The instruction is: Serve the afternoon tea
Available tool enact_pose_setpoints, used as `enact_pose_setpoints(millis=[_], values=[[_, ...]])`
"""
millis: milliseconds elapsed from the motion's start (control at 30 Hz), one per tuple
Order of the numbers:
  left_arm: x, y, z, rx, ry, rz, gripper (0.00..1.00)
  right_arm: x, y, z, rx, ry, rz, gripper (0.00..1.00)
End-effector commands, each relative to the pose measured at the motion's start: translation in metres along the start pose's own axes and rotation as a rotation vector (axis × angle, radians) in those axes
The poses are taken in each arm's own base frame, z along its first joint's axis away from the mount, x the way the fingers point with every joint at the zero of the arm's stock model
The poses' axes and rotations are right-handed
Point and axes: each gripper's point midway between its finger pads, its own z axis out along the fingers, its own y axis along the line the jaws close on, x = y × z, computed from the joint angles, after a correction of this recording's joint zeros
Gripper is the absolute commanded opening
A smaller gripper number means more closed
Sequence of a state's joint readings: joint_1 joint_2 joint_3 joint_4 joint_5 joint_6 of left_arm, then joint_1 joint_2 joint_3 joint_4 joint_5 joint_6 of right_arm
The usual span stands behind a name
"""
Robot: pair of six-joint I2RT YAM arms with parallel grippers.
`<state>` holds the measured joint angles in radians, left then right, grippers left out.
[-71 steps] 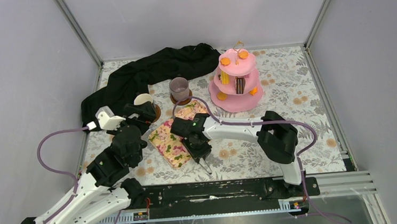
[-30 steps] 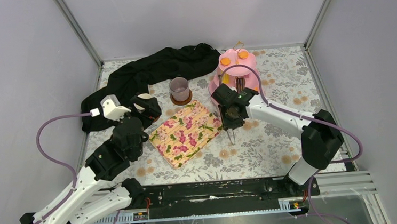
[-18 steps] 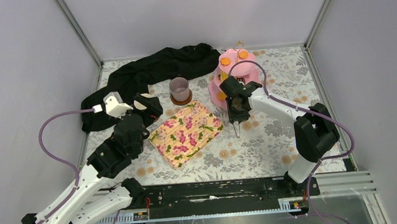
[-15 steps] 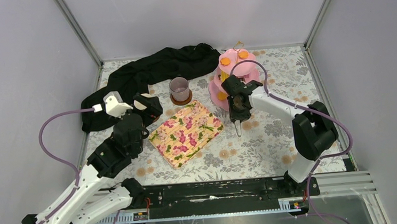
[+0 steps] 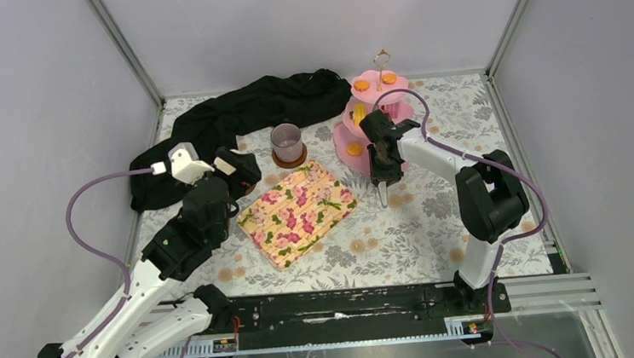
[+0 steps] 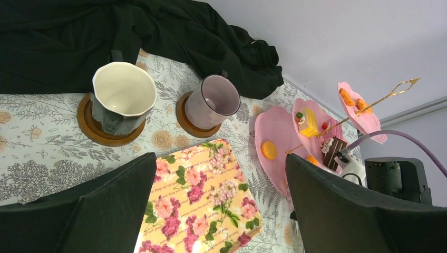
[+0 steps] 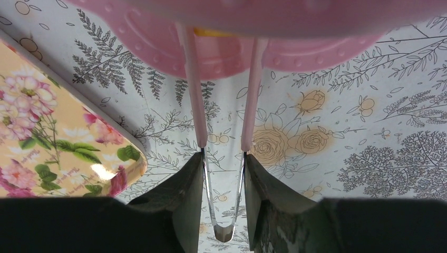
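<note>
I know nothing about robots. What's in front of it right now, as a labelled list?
Stand: pink tiered stand holding small cakes
Mugs: dark mug and mauve mug, each on a coaster
Tray: floral tray, lying flat
Cloth: black cloth, crumpled at back
Right gripper: shut on tongs, aimed at stand
Left gripper: open, near the mugs

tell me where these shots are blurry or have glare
Right wrist: the pink stand along the top is out of focus, the tablecloth print behind the pink tongs is sharp, and a white glare spot sits on the floral tray. Left wrist: its own dark fingers are soft, the cream-lined mug crisp. Top external: even light, no harsh shadows.
</note>
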<state>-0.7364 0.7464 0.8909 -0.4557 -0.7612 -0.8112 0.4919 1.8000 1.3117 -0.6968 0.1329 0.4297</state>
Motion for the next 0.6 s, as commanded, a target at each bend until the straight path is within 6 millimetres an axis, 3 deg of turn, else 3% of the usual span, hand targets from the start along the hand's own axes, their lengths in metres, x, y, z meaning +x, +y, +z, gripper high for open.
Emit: enact_pose_setpoints(millis=[0, 333, 567], values=[[-0.006, -0.007, 0.002, 0.034, -0.018, -0.018, 1.0, -0.02, 0.006, -0.009, -0.029, -0.045, 0.018, 0.26], [-0.003, -0.005, 0.004, 0.037, -0.009, -0.018, 1.0, -0.015, -0.001, -0.003, -0.003, -0.066, 0.046, 0.27], [-0.002, -0.001, 0.002, 0.038, -0.005, -0.018, 1.0, -0.016, -0.007, 0.004, 0.039, -0.066, 0.065, 0.43]])
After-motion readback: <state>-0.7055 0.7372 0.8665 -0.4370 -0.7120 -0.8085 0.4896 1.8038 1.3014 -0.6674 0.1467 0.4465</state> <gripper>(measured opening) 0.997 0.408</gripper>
